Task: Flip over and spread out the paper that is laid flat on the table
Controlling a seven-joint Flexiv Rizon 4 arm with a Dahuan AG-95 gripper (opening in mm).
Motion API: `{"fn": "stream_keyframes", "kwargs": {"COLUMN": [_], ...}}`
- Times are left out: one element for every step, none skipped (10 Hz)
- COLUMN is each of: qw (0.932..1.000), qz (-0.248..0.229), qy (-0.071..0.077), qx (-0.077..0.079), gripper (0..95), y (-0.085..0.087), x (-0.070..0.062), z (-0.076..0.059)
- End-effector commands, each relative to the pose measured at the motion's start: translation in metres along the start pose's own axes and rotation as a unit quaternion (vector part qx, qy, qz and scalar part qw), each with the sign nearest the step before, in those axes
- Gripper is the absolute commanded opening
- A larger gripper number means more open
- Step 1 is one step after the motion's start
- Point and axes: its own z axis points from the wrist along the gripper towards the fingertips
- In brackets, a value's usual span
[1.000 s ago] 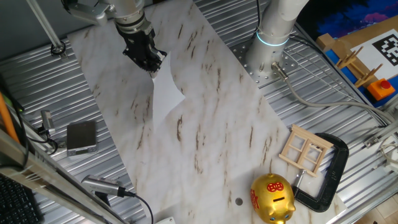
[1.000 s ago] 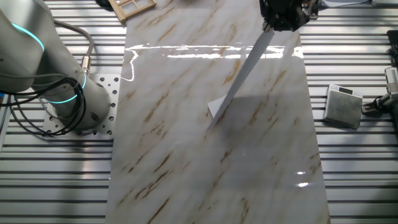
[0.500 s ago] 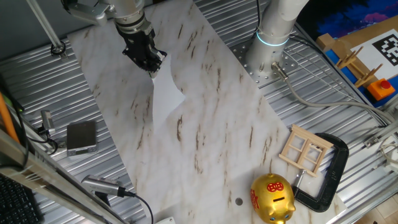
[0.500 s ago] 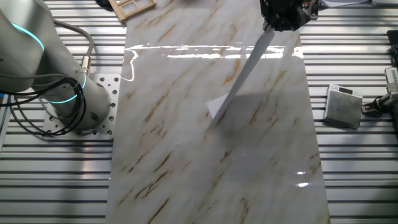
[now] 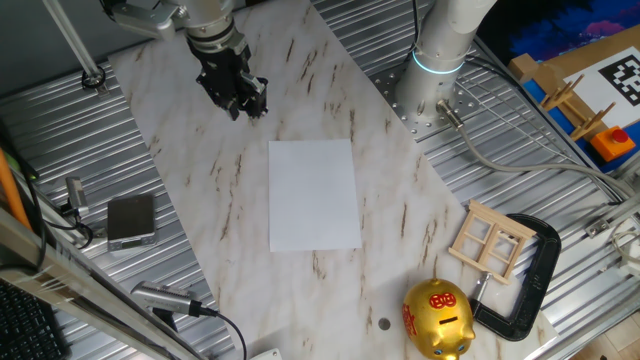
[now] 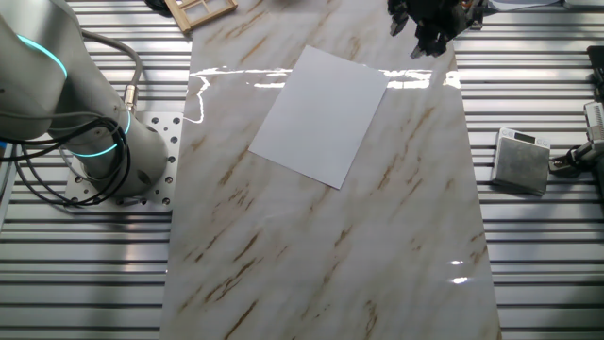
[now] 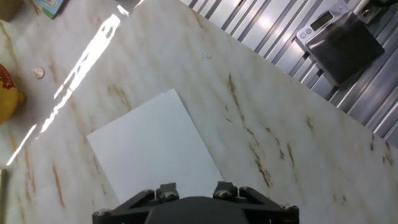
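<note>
- We note the small grey square pad (image 5: 131,219) on the ribbed metal surface (image 5: 60,130), off the table's edge and well apart from the jaws; in the other fixed view it sits at far right (image 6: 522,161).
- The gripper (image 5: 242,100) hangs above the table (image 5: 180,150) near one of its ends, fingers pointing down. We see the jaws parted and holding nothing; from the other fixed view the gripper (image 6: 427,36) reads the same, with two dark fingers spread and clear air between them.
- The paper (image 5: 314,194) lies flat on the table, fully spread, no edge lifted as far as we can tell. Its nearest corner is just beyond the jaws and not touching them; the rest of the sheet runs away from the jaws toward the middle of the board.
- In the other fixed view the paper (image 6: 319,115) lies slantwise on the marble, one corner close under the jaws.
- In the hand view the paper (image 7: 155,155) fills the area directly ahead of the jaws, with bare marble (image 7: 261,112) all round it. The fingertips themselves are visible at the bottom edge here.
- The robot base (image 5: 437,62) stands beside the table, well apart from the jaws.
- We log a small wooden frame (image 5: 491,240), a black clamp (image 5: 528,280) and the gold piggy bank (image 5: 438,318) at the table's far end from the jaws.
</note>
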Motion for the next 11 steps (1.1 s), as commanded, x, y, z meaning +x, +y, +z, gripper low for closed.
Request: {"fn": "stream_keyframes", "kwargs": {"qw": [0.9999,0.9998,0.9998,0.9997,0.9997,0.9996,0.9996,0.9993,0.9987,0.9971,0.9959], "qz": [0.004,0.007,0.011,0.016,0.019,0.021,0.024,0.033,0.047,0.074,0.089], "qy": [0.009,0.011,0.012,0.012,0.012,0.011,0.007,0.009,0.007,0.007,0.006], "qx": [0.011,0.013,0.013,0.013,0.014,0.013,0.013,0.014,0.014,0.015,0.014], "gripper": [19.0,19.0,0.0,0.0,0.0,0.0,0.0,0.0,0.0,0.0,0.0], "y": [0.002,0.003,0.004,0.006,0.006,0.006,0.006,0.006,0.006,0.006,0.006], "x": [0.0,0.002,0.004,0.006,0.007,0.007,0.008,0.007,0.007,0.007,0.007], "z": [-0.004,-0.009,-0.013,-0.017,-0.018,-0.019,-0.019,-0.018,-0.018,-0.018,-0.018]}}
